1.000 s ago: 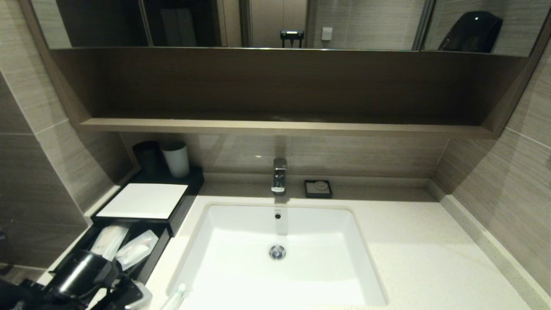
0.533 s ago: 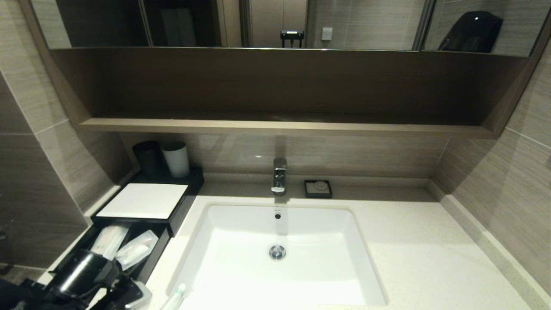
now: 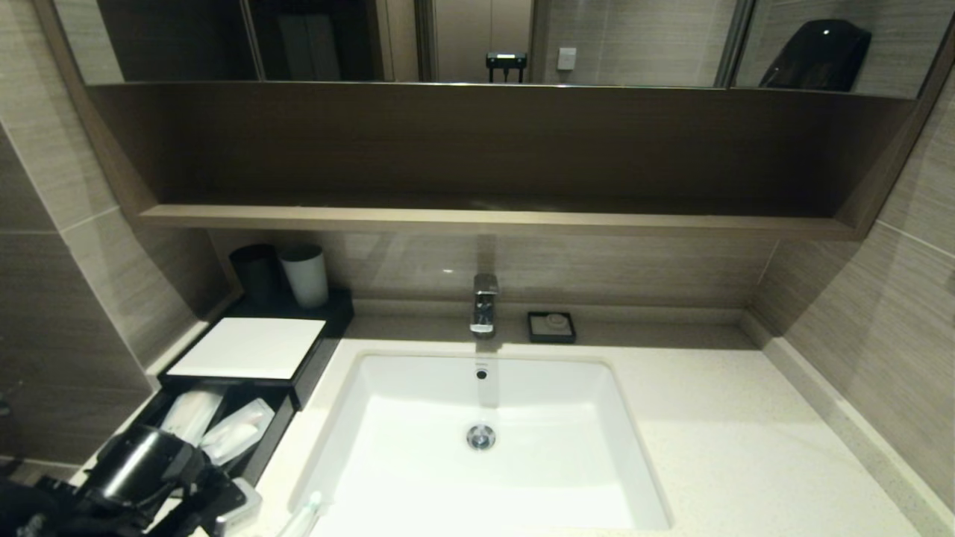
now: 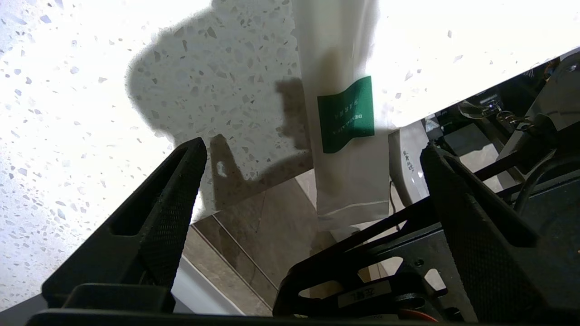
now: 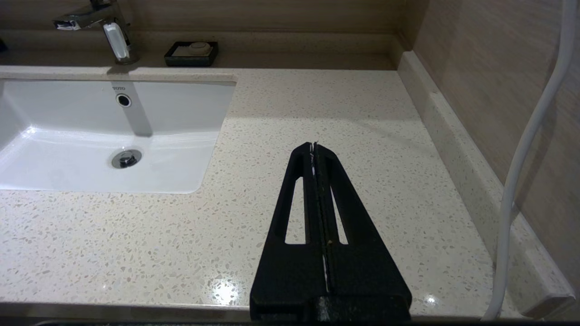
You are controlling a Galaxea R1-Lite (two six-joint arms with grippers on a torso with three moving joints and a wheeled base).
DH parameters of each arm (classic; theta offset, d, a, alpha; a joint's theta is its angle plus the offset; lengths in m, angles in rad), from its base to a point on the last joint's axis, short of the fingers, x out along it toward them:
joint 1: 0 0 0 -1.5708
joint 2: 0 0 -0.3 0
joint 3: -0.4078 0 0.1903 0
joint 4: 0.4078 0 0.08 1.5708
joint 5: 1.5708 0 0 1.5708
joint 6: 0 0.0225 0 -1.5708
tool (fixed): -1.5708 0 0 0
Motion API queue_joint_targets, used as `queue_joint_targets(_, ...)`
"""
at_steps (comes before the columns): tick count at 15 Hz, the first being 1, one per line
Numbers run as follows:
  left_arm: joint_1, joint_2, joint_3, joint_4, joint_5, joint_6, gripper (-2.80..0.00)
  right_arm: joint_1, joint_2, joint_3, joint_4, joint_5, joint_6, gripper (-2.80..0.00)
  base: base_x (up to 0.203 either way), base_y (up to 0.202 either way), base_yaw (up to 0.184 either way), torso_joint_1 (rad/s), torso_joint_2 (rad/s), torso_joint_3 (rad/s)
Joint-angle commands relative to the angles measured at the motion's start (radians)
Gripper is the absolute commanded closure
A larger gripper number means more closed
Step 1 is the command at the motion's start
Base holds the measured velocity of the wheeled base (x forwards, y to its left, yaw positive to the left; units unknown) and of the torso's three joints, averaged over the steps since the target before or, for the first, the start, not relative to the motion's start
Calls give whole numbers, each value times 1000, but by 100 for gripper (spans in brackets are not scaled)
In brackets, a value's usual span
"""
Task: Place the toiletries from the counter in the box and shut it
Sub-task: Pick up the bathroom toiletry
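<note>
- The left gripper (image 4: 312, 181) hangs at the near left corner of the counter (image 3: 746, 447), its black cross-hatched fingers (image 4: 176, 190) spread wide apart and holding nothing.
- Between those fingers lies a slim packet (image 4: 344, 113) in milky clear plastic with a teal-green label. It rests flat on the stone with one end jutting past the counter's near edge.
- In the head view a pale wrapped end (image 3: 306, 514) — too little of it shows to name — pokes up at the near rim of the sink (image 3: 388, 418).
- The right gripper (image 5: 313, 147) hovers over the near right part of the counter, its two slotted black fingers pressed flat together and empty.
- The counter is cream-white stone with fine speckles, glossy enough to catch the lamps; a raised stone lip runs along the right wall.
- The sink is a rectangular white basin with rounded corners and a chrome drain (image 3: 481, 437).
- At the left, the box (image 3: 246, 348) is low and black with a flat white top panel. Its shallow drawer (image 3: 276, 429) is pulled out toward the near side, and two wrapped packets (image 3: 216, 425) lie inside.
- On the back end of the box stand a black cup (image 3: 255, 272) and a white cup (image 3: 304, 276).
- At the far edge stand a chrome tap (image 3: 483, 304) and a small square black soap dish (image 3: 551, 327).
- Above runs a brown wooden shelf (image 3: 485, 216) — matte and grained — between beige striped wall tiles.
</note>
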Motion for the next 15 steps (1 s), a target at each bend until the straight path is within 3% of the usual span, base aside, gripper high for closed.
queue_joint_targets(1,14,15,-7,-14,-5,2,-280,0,0,0,0,0,-1,0,0,0,0,0,0,0)
queue_joint_targets(15,-2,101,-140,-21,-18,7,-280,0,0,1,0,0,-1,0,0,0,0,0,0,0)
